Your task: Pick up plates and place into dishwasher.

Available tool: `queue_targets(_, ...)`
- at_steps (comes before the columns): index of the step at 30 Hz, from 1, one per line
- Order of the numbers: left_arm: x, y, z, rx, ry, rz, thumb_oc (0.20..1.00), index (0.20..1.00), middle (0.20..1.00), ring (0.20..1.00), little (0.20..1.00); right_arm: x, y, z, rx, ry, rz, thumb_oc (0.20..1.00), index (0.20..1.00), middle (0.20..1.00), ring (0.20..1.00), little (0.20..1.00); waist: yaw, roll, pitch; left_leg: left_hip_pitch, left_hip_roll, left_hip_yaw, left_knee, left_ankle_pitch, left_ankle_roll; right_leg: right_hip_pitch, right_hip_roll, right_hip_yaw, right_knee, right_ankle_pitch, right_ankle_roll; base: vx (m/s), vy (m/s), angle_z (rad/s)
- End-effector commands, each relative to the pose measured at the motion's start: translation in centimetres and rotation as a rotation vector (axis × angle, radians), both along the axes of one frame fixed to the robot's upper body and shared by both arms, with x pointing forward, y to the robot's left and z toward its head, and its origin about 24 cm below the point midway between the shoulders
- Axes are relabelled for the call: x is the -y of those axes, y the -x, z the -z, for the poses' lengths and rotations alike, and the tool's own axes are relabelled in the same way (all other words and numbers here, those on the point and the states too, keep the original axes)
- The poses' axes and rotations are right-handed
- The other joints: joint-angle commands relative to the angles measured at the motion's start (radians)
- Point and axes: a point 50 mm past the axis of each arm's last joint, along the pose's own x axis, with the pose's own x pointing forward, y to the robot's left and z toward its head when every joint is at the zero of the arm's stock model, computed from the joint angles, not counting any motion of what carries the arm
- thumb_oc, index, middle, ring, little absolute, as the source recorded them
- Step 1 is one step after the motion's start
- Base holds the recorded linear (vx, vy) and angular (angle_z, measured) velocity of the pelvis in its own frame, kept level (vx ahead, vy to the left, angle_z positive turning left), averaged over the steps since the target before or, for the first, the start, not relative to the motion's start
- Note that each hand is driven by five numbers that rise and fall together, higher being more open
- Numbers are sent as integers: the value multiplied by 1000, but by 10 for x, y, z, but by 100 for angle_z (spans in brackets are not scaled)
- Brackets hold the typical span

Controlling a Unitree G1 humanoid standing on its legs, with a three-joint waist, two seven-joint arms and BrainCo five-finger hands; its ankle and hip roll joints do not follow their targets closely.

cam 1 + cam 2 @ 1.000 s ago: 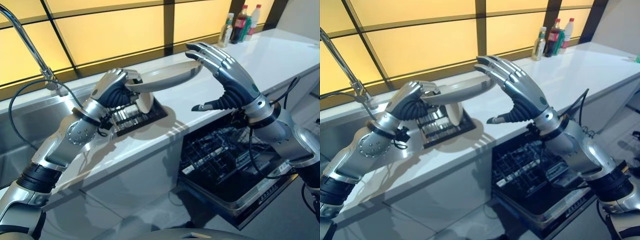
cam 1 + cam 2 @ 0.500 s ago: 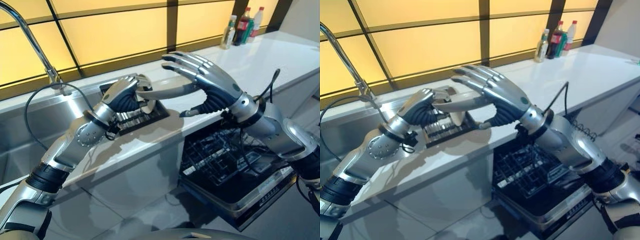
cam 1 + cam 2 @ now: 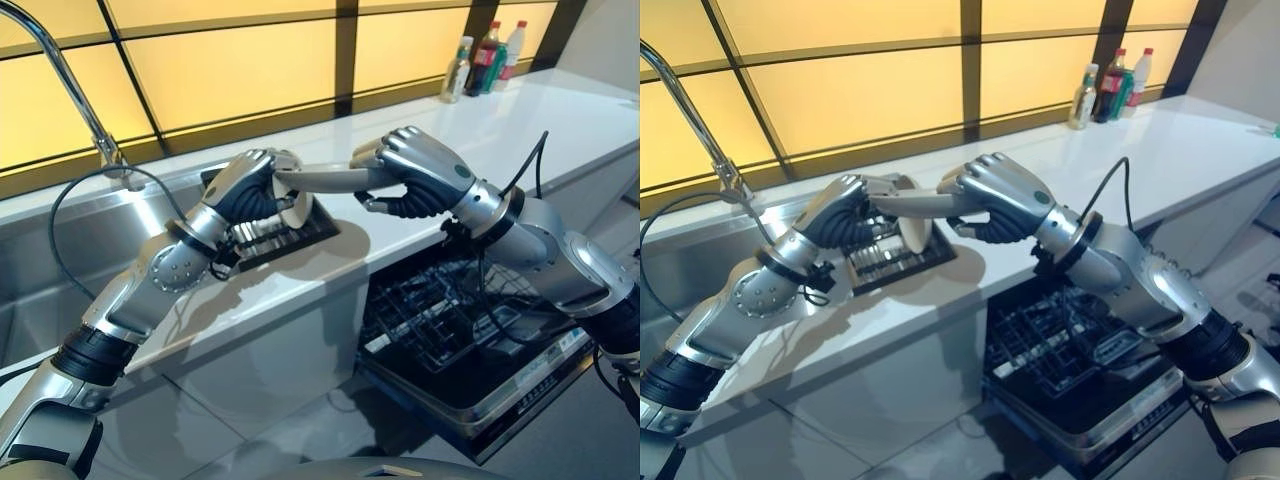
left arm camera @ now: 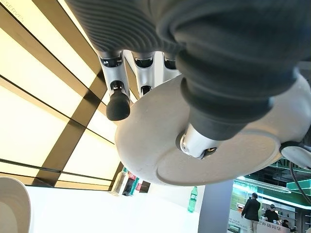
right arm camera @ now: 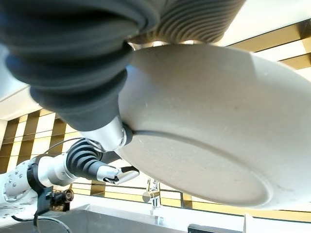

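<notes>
A pale grey plate [image 3: 325, 180] hangs level above the white counter, held from both sides. My left hand [image 3: 250, 185] pinches its left rim, with fingers [image 4: 116, 104] over the edge and the thumb against the plate's underside [image 4: 204, 160]. My right hand [image 3: 415, 175] is curled round the plate's right rim, its thumb pressed to the plate's base [image 5: 204, 131]. A second plate [image 3: 912, 228] stands on edge in the dark dish rack [image 3: 270, 235] just below. The open dishwasher [image 3: 450, 330] with its black wire basket sits under the counter, below my right arm.
A steel sink [image 3: 60, 260] with a tall curved faucet [image 3: 70, 90] lies left of the rack. Several bottles [image 3: 485, 50] stand at the counter's far right by the window. The dishwasher's pulled-out drawer juts into the floor space.
My right hand, open over the plate before, has closed its fingers round the plate's right rim. The plate has stayed roughly in place since a second ago.
</notes>
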Motion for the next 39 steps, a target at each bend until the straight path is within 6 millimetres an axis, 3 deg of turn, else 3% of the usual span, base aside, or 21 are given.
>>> queue_targets(1,5,4,-28,110,34,63,200,200,200,200,200,13,-8,-12,41,-43,89,200,200,200,200,200,10,-8,-49,-80,-34,-28,11,-44,30,-9,-36,-31,105,-127,90,0,0,0)
queue_targets(6,-4,4,-25,40,168,48,200,200,200,200,200,29,-3,-12,67,-105,125,200,200,200,200,200,-1,-6,-47,-74,-34,-20,14,-49,33,-11,-34,-23,112,-131,90,0,0,0)
queue_targets(7,-6,5,-23,23,211,50,740,740,740,740,740,33,-1,-10,65,-121,134,200,200,200,200,200,-4,-6,-47,-72,-33,-17,15,-50,34,-11,-33,-19,113,-131,89,0,0,0)
queue_targets(8,-8,6,-21,5,252,56,1000,1000,1000,1000,1000,37,1,-7,62,-140,144,200,200,200,200,200,-6,-5,-46,-71,-33,-15,15,-51,34,-12,-32,-16,114,-131,89,0,0,0)
queue_targets(18,-11,23,-17,-112,718,213,1000,1000,1000,1000,1000,71,13,10,16,-244,241,200,200,200,200,200,-31,-12,-33,-69,-33,-2,16,-59,37,-23,-25,8,115,-128,89,-21,-14,-3)
queue_targets(23,-19,37,-21,-103,917,324,1000,1000,1000,1000,1000,83,19,21,-64,-261,285,200,200,200,200,200,-45,-15,-26,-62,-30,15,15,-63,39,-28,-23,19,113,-124,88,-21,-14,-11)
queue_targets(27,-22,45,-24,-87,1035,388,1000,1000,1000,1000,1000,104,20,31,-105,-354,399,200,200,200,200,200,-60,-15,-20,-59,-28,23,10,-64,39,-30,-19,30,108,-118,89,0,0,0)
queue_targets(34,-15,44,-2,-224,1169,431,1000,1000,1000,1000,1000,139,25,55,-114,-656,567,200,200,200,200,200,-87,-8,-7,-49,-21,41,5,-68,42,-38,-15,47,104,-104,95,-14,-29,-10)
queue_targets(39,3,41,22,-413,1182,478,1000,1000,1000,1000,1000,155,30,72,-51,-793,714,200,200,200,200,200,-108,0,9,-39,-19,56,6,-83,54,-42,-14,65,111,-105,102,21,-51,-8)
